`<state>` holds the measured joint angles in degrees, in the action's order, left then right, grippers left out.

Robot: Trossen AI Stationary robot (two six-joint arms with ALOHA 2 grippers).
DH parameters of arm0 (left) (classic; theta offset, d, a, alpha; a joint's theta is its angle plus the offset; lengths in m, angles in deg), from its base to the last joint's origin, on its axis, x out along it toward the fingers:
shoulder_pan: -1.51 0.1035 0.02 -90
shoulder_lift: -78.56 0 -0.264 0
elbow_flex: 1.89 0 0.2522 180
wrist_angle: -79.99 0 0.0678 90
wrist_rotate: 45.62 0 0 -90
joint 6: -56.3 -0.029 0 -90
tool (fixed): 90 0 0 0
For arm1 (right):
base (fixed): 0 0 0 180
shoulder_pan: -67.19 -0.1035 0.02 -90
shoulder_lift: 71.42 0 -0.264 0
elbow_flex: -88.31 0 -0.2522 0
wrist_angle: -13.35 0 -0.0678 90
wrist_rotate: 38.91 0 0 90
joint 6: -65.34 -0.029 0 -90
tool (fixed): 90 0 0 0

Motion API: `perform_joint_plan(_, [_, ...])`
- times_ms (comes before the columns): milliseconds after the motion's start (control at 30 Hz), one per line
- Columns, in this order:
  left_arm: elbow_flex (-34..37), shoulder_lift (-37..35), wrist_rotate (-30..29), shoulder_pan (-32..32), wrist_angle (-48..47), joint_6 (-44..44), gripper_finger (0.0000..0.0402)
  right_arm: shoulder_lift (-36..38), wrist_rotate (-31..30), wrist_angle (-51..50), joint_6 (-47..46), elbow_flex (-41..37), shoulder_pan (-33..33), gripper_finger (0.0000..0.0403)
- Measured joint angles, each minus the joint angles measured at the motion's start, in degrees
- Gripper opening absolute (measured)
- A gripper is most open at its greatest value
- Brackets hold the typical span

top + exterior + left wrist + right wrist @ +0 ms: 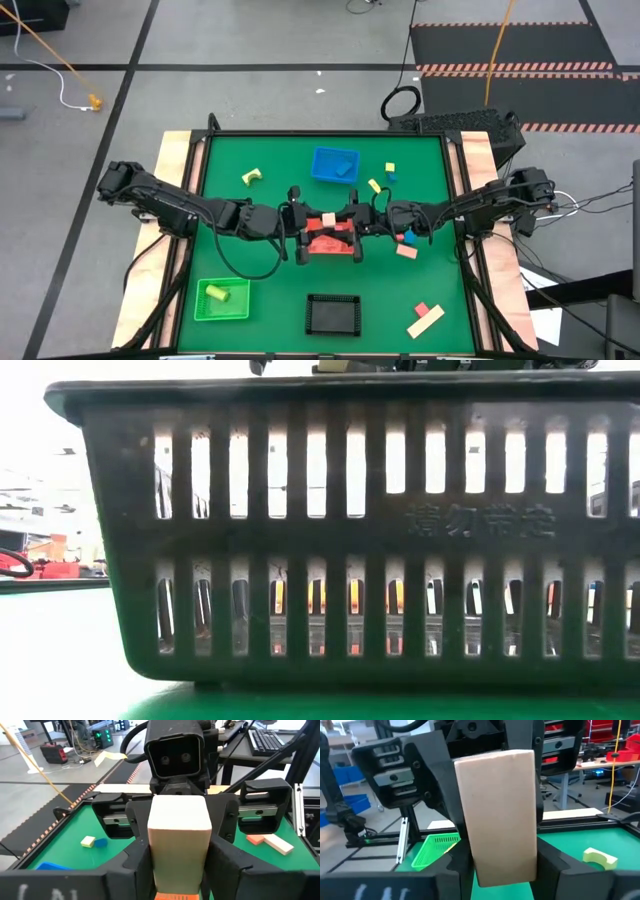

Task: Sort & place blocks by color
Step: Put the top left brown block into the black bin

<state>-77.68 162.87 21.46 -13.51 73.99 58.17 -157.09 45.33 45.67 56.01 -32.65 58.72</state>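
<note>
Tan block (pixel 179 840) hides a small part of the red bin (pixel 330 240) below.

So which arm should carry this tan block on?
Right, probably: left gripper and right gripper both clasp the tan block over the red bin; the tan bar lies on the right's side.

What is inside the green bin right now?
The green bin, at the table's near-left corner, holds one yellow block lying toward its back left. The rest of its floor shows bare green; nothing there is covered.
</note>
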Motion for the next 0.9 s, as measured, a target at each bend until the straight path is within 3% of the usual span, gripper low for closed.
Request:
perform_joint_plan(200, [0.0,0.1,-0.3,0.0,-0.4,0.8,0.0217,0.2,-0.3,-1.1,-2.5,0.0,0.2,0.0119])
perform_joint_plan(400, [0.1,0.2,-1.0,0.1,-3.0,1.3,0.0244,5.2,-1.3,-15.9,-6.2,0.1,1.6,0.0119])
perform_joint_plan(633, [0.1,0.2,-6.8,0.1,-11.8,1.7,0.0236,12.1,-1.2,-34.8,-17.4,0.1,1.5,0.0118])
perform_joint_plan(900, [0.1,0.2,-13.7,4.0,-31.9,7.5,0.0199,8.4,1.7,-36.5,-27.5,0.1,-5.2,0.0118])
